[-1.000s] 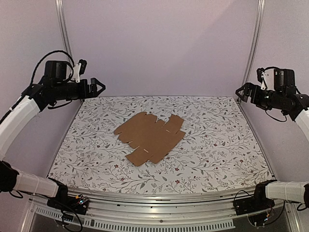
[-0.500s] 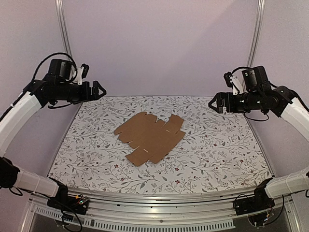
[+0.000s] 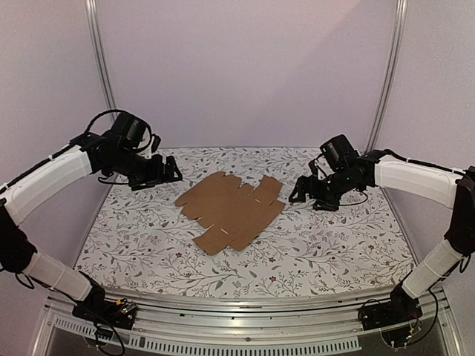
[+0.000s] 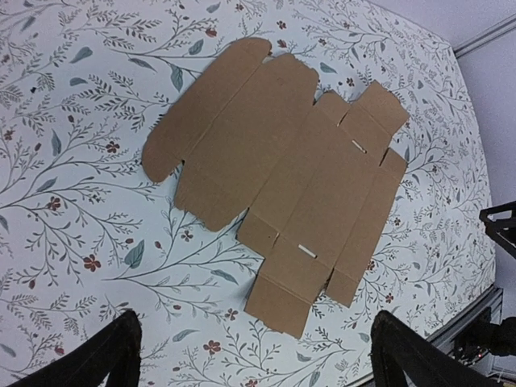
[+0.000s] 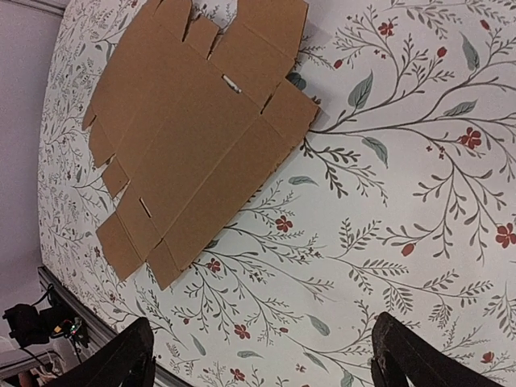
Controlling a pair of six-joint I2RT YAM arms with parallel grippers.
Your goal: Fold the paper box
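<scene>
The paper box (image 3: 231, 209) lies unfolded and flat in the middle of the floral table, a brown die-cut cardboard sheet with flaps and slits. Both wrist views show it, only the left one whole: the paper box (image 4: 282, 177) from the left, the paper box (image 5: 193, 129) from the right. My left gripper (image 3: 169, 172) hovers just beyond the sheet's left end, open and empty. Only its two dark fingertips (image 4: 113, 355) show at the bottom of the left wrist view. My right gripper (image 3: 299, 190) hovers off the sheet's right end, open and empty, its fingertips (image 5: 403, 355) wide apart.
The floral table cover (image 3: 334, 237) spreads all round the sheet. Metal frame posts (image 3: 100, 67) stand at the back corners before a plain lilac wall. An aluminium rail (image 3: 245, 337) with the arm bases runs along the near edge.
Both arms have swung down and inward from the upper side walls towards the sheet's two ends. The cardboard has not moved.
</scene>
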